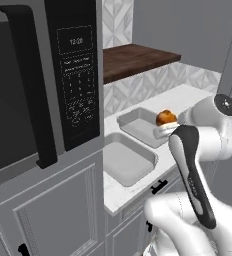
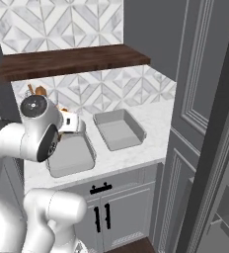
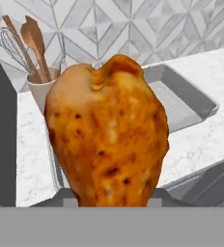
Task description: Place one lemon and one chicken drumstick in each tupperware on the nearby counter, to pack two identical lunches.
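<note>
Holding the chicken drumstick [image 3: 108,135] clamped, the claw [image 1: 169,129] hangs above the near tray; opening off-centre could drop it onto the desk [image 1: 198,97].

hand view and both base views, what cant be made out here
- Gripper fingertips: hand view, covered by the chicken drumstick they hold.
- Near tupperware left part: right base view, behind the arm.
- Far tupperware right end: left base view, behind drumstick and arm.
- Microwave keypad labels: left base view, too small.
</note>
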Controlling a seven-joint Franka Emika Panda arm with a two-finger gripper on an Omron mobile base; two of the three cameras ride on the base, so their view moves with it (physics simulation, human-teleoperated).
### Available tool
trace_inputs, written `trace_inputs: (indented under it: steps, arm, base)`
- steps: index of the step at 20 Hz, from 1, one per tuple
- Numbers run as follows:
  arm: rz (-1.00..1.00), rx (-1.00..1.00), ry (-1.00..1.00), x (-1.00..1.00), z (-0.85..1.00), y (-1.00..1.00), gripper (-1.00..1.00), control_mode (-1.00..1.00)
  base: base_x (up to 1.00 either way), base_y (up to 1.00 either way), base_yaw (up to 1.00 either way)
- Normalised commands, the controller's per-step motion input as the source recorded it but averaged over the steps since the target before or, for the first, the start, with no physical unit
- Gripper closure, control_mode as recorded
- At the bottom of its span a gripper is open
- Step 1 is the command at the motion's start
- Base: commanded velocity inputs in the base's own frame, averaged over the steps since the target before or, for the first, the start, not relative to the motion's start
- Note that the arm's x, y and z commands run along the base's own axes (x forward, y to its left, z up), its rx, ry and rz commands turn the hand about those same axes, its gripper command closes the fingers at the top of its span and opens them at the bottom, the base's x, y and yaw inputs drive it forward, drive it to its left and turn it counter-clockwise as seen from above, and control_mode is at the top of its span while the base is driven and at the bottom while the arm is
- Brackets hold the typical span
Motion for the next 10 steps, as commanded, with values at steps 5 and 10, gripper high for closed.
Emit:
trace_inputs:
  steps: [5,10]
  arm:
    - [0.31,0.00,0.21,0.81,-0.28,0.36,1.00,-1.00]
    - [0.00,-0.16,0.11,0.60,-0.59,0.53,1.00,-1.00]
  base:
    - [0.00,0.00,0.00]
    - [0.00,0.00,0.00]
